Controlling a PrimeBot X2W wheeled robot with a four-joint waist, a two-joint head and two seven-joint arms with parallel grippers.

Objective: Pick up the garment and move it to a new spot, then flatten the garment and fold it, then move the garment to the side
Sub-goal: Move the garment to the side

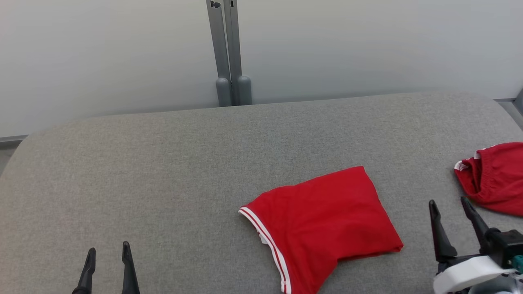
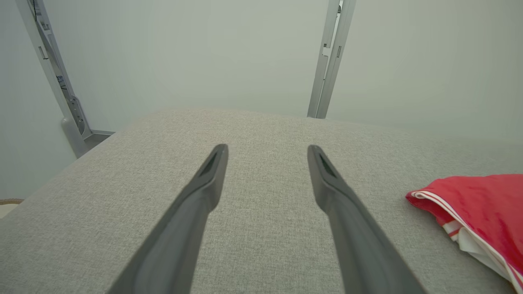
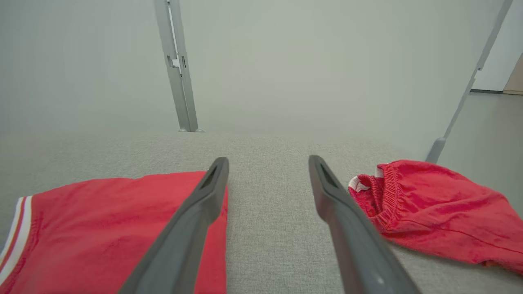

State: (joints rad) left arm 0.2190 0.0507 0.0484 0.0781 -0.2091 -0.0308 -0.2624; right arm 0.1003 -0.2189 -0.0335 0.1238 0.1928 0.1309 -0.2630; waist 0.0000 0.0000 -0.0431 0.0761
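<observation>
The right tool (image 1: 448, 201) has its two dark fingers apart and holds nothing. It hovers low over the surface (image 1: 163, 163) at the lower right of the head view, with the fingers pointing away from the robot. The left tool (image 1: 108, 247) is also spread wide and empty, at the lower left, above bare grey cloth. I think both are open and placed at the near edge so that they do not disturb the cloth and are ready for a grasp.

In the right wrist view, there is bare surface between the fingers of the right tool (image 3: 268, 159). Just on its left side lies the folded garment (image 1: 322, 216), red with white stripes along one hem. On its right side, near the edge of the surface, lies a crumpled garment (image 1: 496, 177), also red, with a gathered waistband showing. So the right tool is between the two, near both, and touches neither as far as I can see. The left tool is well apart from the folded garment, which shows at the right border of the left wrist view.

The folded garment lies flat near the middle of the surface, a little toward the robot's right. From this I judge that the folding is done and only moving it to the side is left. The right tool is the nearer one for this. Which piece the task means, I cannot tell for sure. Behind the surface stand a grey post (image 1: 229, 49) and a pale wall.
</observation>
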